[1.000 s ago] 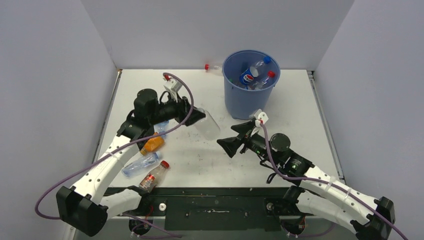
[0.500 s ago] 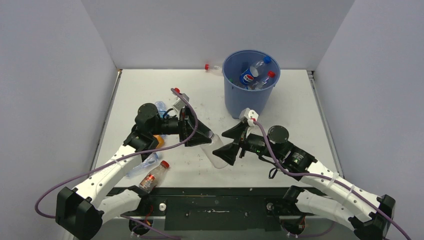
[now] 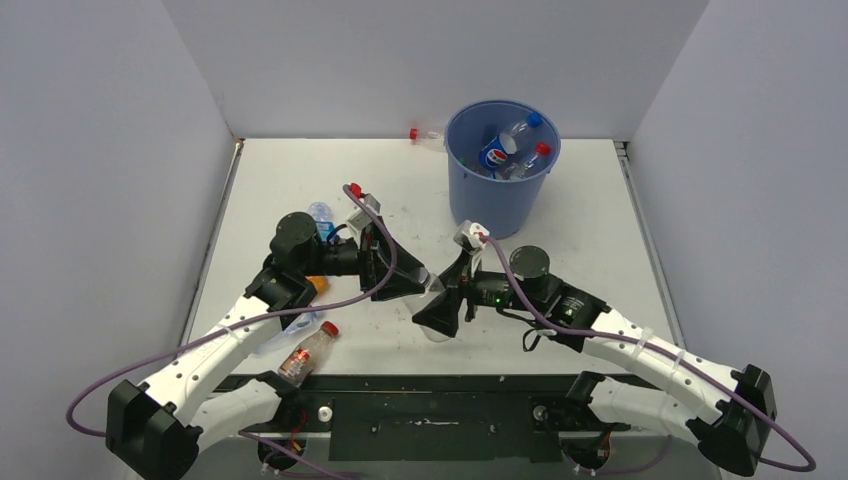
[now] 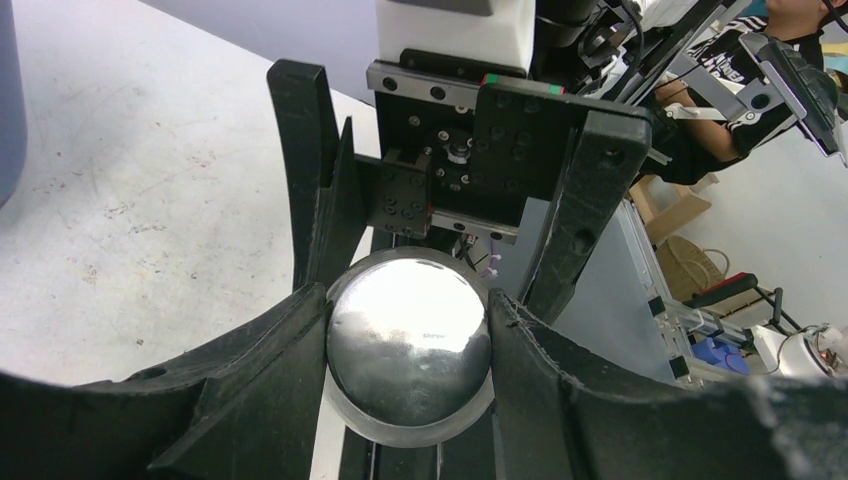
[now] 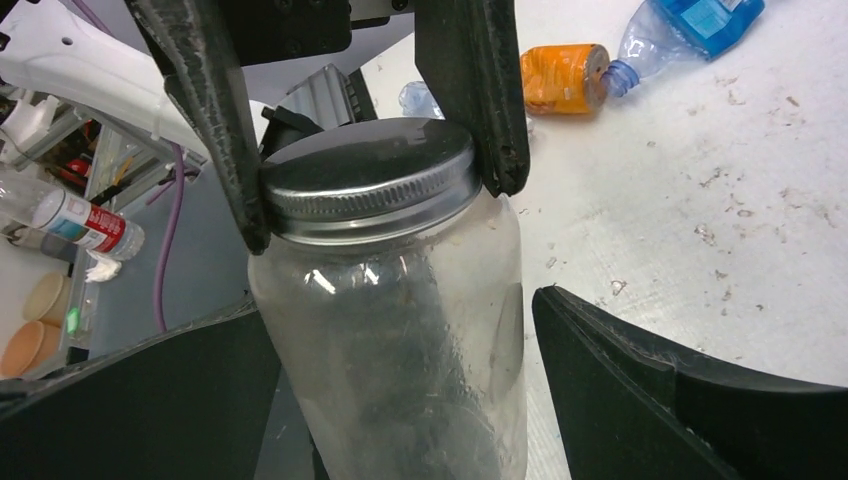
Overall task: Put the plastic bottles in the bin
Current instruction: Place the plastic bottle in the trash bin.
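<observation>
At the left of the table (image 3: 290, 180), beside the left arm, several plastic bottles lie on their sides. A red-labelled bottle (image 3: 308, 351) with a red cap is nearest the front edge. A clear bottle (image 3: 285, 328) lies largely hidden under the arm. Farther back are an orange-filled bottle (image 5: 560, 78) and a blue-labelled bottle (image 5: 700, 15), just beside each other. The left gripper (image 3: 410, 283) reaches right toward the middle of the table, its jaws clamped on the silver screw lid (image 5: 368, 170) of a clear jar (image 5: 400, 330). The right gripper (image 3: 442, 298) meets it from the right with its jaws wide apart, one finger on each side of the jar's body below the lid. Whether either finger touches the jar I cannot tell. Against the far wall lies a red-capped bottle (image 3: 425, 135), just left of the bin (image 3: 490, 210). The blue bin stands upright at the far side, right of centre. It holds several bottles, among them a Pepsi-labelled bottle (image 3: 493, 155), a blue-capped bottle (image 3: 520, 128) and a third bottle (image 3: 533, 158) with a red cap.
</observation>
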You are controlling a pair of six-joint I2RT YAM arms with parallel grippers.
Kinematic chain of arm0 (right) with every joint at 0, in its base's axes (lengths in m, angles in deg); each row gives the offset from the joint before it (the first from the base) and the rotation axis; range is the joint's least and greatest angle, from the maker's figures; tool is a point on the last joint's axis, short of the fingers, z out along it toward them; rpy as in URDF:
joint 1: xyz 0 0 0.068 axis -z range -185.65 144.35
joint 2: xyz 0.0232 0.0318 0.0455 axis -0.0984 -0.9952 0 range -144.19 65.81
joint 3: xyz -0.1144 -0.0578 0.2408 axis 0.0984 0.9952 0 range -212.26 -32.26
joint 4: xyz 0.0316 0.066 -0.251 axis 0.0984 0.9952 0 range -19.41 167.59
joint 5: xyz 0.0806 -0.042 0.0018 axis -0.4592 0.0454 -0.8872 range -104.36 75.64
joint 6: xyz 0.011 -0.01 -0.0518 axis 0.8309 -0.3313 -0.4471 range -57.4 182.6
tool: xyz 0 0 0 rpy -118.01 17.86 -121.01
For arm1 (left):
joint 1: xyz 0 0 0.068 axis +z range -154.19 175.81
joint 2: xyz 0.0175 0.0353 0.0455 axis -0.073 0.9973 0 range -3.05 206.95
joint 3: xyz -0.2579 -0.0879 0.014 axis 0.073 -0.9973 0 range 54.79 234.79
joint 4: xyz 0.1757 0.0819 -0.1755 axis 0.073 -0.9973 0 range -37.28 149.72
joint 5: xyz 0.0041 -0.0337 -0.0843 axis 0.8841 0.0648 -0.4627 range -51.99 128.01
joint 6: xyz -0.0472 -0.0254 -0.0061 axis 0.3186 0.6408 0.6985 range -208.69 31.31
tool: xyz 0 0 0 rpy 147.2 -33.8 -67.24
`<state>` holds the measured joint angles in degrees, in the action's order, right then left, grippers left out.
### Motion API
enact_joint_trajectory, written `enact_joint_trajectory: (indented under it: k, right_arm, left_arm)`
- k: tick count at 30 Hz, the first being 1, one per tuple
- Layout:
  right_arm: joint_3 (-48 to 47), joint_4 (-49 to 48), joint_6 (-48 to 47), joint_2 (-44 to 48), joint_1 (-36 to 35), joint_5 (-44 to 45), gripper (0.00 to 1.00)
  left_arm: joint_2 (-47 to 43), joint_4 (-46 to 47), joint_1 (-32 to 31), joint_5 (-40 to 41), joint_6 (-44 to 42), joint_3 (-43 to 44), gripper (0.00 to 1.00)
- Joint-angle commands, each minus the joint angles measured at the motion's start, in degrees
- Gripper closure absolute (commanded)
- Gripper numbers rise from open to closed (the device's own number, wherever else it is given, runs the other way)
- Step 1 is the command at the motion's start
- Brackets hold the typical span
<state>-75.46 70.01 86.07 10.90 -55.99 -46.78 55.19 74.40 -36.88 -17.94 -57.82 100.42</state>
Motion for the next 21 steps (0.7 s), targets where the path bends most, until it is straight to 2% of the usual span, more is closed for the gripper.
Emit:
enact_joint_trajectory:
  k: [1, 2, 3, 4, 5, 6, 7, 9, 10, 13, 16, 18, 21]
  right_arm:
    - [-0.65, -6.29, 3.15, -1.16, -0.79, 0.75, 0.05]
    - [-0.13, -7.48, 3.80, -1.15, -0.95, 1.09, 0.03]
    - [0.29, -8.59, 4.30, -1.22, -0.93, 1.17, 0.05]
    - [0.71, -9.63, 4.77, -1.18, -1.05, 1.35, 0.12]
    - [1.12, -10.42, 5.16, -0.97, -1.09, 1.87, 0.20]
    - [1.51, -11.24, 5.45, -0.60, -1.14, 2.36, 0.27]
    - [1.94, -11.86, 5.67, 0.03, -1.15, 3.04, 0.33]
    - [2.75, -12.69, 5.80, 1.89, -1.23, 4.70, 0.38]
    - [3.33, -13.26, 5.76, 3.01, -1.22, 5.65, 0.39]
    - [5.54, -17.19, 6.25, 7.88, -1.19, 9.52, 0.40]
    - [8.39, -25.20, 7.53, 12.35, -1.22, 13.67, 0.40]
    - [10.01, -30.62, 8.83, 13.79, -1.22, 15.65, 0.39]
    - [11.33, -38.98, 10.72, 13.25, -1.24, 16.09, 0.39]
  left_arm:
    - [-1.67, 0.97, -0.96, 0.28, -0.77, 0.69, 1.00]
    - [-1.72, 0.83, -1.05, 0.57, -0.92, 0.69, 1.00]
    - [-1.77, 0.61, -1.18, 0.91, -1.23, 0.69, 1.00]
    - [-1.85, 0.51, -1.23, 1.50, -1.65, 0.69, 0.99]
    - [-2.00, 0.18, -1.24, 2.25, -2.25, 0.69, 0.91]
    - [-2.13, 0.06, -1.24, 2.63, -2.61, 0.57, 0.77]
    - [-2.35, 0.13, -1.28, 2.66, -2.76, 0.46, 0.60]
    - [-3.26, 0.75, -1.48, 4.11, -3.01, -0.33, 0.29]
    - [-4.01, 2.47, -1.50, 5.58, -2.73, -1.21, 0.02]
    - [-7.99, 9.01, -1.50, 12.82, -1.23, -5.47, 0.04]
    - [-12.56, 16.11, -1.50, 16.98, -0.06, -10.25, 0.04]
    - [-14.25, 17.75, -1.58, 16.93, 0.11, -11.53, 0.04]
    - [-12.82, 16.76, -2.18, 10.85, -0.29, -10.23, 0.04]
